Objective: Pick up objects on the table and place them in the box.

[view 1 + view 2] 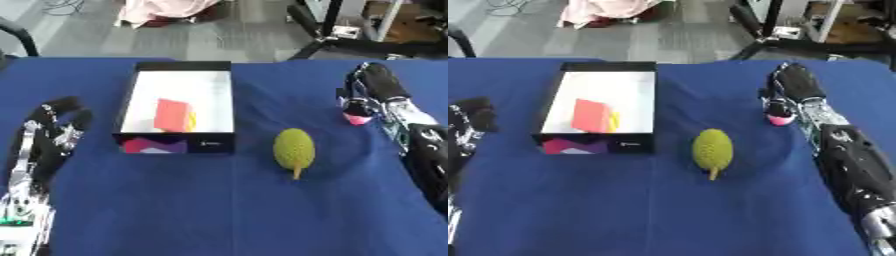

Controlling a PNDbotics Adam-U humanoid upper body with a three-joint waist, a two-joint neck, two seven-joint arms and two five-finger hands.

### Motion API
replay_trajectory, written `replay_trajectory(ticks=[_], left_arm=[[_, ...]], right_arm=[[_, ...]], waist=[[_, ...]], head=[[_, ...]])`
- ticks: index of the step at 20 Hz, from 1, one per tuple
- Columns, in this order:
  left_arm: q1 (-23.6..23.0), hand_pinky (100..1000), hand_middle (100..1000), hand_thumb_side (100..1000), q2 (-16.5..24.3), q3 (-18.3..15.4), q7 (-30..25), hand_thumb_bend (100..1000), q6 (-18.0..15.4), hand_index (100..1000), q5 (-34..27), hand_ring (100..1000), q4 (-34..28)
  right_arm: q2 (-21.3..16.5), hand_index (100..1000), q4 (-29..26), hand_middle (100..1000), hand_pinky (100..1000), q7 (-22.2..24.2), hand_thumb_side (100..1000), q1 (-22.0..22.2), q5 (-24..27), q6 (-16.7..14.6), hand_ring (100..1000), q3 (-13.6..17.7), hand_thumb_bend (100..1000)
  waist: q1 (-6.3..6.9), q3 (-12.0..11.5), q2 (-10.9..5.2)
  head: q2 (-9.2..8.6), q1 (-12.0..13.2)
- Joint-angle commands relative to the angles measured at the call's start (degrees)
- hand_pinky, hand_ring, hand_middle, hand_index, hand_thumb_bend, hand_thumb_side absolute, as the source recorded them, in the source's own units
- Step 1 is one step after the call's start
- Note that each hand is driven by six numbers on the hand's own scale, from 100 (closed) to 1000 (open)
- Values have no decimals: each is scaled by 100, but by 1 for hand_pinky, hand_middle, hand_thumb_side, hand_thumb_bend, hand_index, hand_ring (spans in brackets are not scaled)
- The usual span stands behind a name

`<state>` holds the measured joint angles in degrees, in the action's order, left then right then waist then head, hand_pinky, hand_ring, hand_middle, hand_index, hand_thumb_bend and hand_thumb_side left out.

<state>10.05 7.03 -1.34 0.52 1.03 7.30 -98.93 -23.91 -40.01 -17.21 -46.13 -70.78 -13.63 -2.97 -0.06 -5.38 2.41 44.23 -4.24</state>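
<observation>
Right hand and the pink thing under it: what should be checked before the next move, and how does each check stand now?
1. Right hand curled over the small pink thing: ok.
2. Pink thing lifted off the blue table: cannot tell.
3. Box open on top, white floor free beside the red and yellow item: ok.
4. Way from the hand to the box free; the green spiky fruit lies nearer the robot: ok.
5. Left hand clear of the box, held above the table at the lower left: ok.
6. Fruit in the box: not ok, it lies on the table.
</observation>
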Motion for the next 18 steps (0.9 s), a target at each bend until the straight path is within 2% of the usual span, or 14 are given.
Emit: replay_trajectory(ticks=[1, 2, 3, 4, 5, 7, 9, 11, 14, 18], left_arm=[[64, 638, 646, 623, 76, -10, -6, 771, -3, 742, -2, 876, -103], [65, 638, 646, 623, 76, -12, -4, 771, -3, 742, -2, 876, -102], [66, 638, 646, 623, 77, -14, -1, 771, -3, 742, 0, 876, -102], [66, 638, 646, 623, 79, -15, 1, 771, -3, 742, 0, 876, -101], [64, 639, 646, 623, 83, -15, 1, 771, -4, 742, 0, 876, -101], [56, 638, 646, 623, 91, -16, 1, 771, -3, 742, 2, 876, -100], [55, 638, 646, 623, 95, -20, 2, 771, -3, 742, 4, 876, -100], [54, 639, 647, 623, 100, -26, 5, 771, -1, 742, 3, 876, -102], [47, 638, 647, 623, 108, -32, 11, 771, 5, 742, 2, 877, -102], [42, 638, 647, 623, 114, -33, 9, 771, 9, 742, 2, 877, -103]], right_arm=[[-177, 435, -354, 264, 852, 187, 199, -139, 181, -114, 615, -45, 100], [-195, 576, -431, 386, 879, 409, 236, -120, 285, -205, 697, -70, 100], [-229, 662, -521, 459, 893, 739, 232, -91, 390, -346, 739, -108, 100], [-276, 837, -615, 639, 930, 1155, 266, -58, 486, -490, 822, -144, 100], [-339, 925, -692, 782, 958, 1704, 294, -29, 547, -632, 879, -183, 100], [-456, 984, -826, 913, 984, 2789, 336, 3, 605, -776, 934, -184, 100], [-553, 1000, -914, 970, 993, 3559, 407, 42, 586, -736, 956, -109, 100], [-629, 1000, -952, 991, 999, 3984, 403, 97, 548, -631, 966, -28, 100], [-727, 1000, -934, 1000, 1000, 4250, 406, 189, 478, -448, 970, 79, 100], [-800, 1000, -680, 986, 1000, 4343, 420, 298, 401, -248, 967, 194, 100]], waist=[[17, 1, -104], [16, 0, -104], [15, -2, -104], [12, -1, -104], [7, 2, -105], [0, 12, -108], [1, 25, -108], [6, 38, -107], [8, 53, -106], [12, 71, -102]], head=[[-11, -38], [-11, -40], [-11, -39], [-11, -36], [-11, -34], [-11, -32], [-11, -27], [-11, -26], [-11, -32], [-11, -29]])
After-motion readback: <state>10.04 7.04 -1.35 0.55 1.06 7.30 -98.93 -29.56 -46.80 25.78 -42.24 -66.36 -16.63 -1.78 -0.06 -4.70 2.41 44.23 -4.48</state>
